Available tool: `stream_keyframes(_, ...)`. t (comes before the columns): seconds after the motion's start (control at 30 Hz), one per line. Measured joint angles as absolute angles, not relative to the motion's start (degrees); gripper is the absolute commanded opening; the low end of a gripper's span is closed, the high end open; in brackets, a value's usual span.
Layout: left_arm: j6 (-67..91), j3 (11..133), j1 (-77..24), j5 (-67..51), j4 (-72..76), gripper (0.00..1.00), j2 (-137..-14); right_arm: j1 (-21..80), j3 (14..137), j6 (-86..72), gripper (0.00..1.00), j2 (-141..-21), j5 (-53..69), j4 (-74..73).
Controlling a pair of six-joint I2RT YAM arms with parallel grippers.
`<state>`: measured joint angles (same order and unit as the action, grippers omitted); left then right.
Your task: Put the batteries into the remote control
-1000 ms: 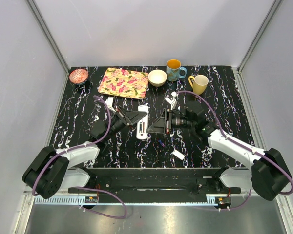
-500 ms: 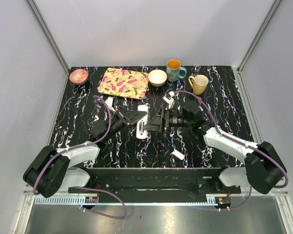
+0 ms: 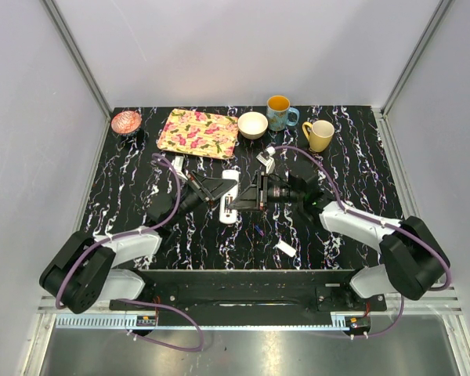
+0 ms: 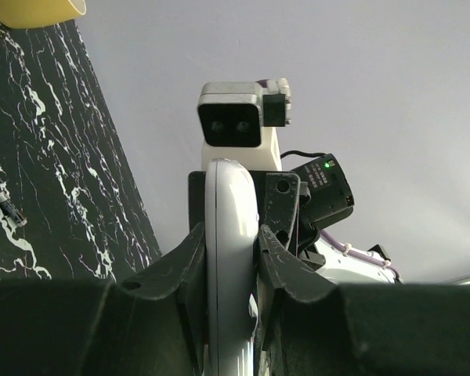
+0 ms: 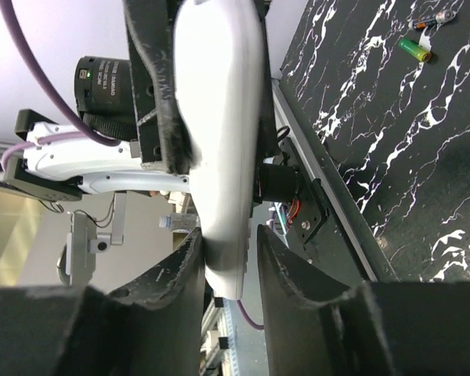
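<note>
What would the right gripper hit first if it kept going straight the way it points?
The remote control, held in the left gripper. The right gripper has its jaws straddling it. Just beyond, probably the left gripper's fingers, though depth is unclear.

Remote control [image 3: 229,194]: slim white bar with rounded ends, found mid-table, long axis running near to far. A dark recess is seen in the near half of its upward face. It is clamped across its width by the left gripper [image 3: 222,190] from the left and straddled by the right gripper's open jaws from the right. In both wrist views it is seen edge-on between the fingers. Contact with the table [image 3: 360,164] cannot be judged.

Green-and-yellow battery [image 5: 414,48]: laid loose on the black marbled surface. Second battery [image 5: 439,16]: paler, red at one end, laid near the first and not touching it.
</note>
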<state>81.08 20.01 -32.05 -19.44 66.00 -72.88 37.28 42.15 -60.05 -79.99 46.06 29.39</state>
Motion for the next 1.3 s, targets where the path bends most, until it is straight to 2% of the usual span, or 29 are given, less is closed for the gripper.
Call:
stream_keyframes(0.03, 81.08, 20.01, -32.12, -19.40, 66.13, 0.00, -73.08, 37.28, 42.22, -60.64, 0.27, -80.27, 46.41, 29.93)
stream_keyframes(0.13, 81.43, 20.08, -32.12, -19.42, 66.43, 0.00, -73.65, 37.26, 42.46, -61.06, 0.00, -80.75, 47.33, 30.92)
stream_keyframes(0.2, 81.95, 20.14, -32.12, -19.42, 66.81, 0.00, -73.78, 37.08, 42.46, -61.08, 0.00, -80.88, 48.01, 31.79)
stream_keyframes(0.4, 82.96, 20.56, -31.97, -20.78, 68.45, 0.19, -75.00, 36.62, 42.59, -60.49, 0.00, -80.84, 49.43, 31.55)
stream_keyframes(0.53, 83.48, 20.56, -31.79, -22.37, 70.00, 0.24, -76.05, 36.58, 42.98, -58.89, 0.00, -80.18, 49.95, 28.93)
stream_keyframes(0.83, 87.13, 21.08, -30.39, -29.32, 73.89, 0.27, -80.71, 36.56, 44.64, -55.42, 0.00, -79.57, 51.35, 20.82)
stream_keyframes(1.3, 88.36, 22.57, -28.77, -38.92, 74.67, 0.36, -81.03, 36.51, 45.76, -49.47, 0.00, -75.85, 55.07, 11.20)
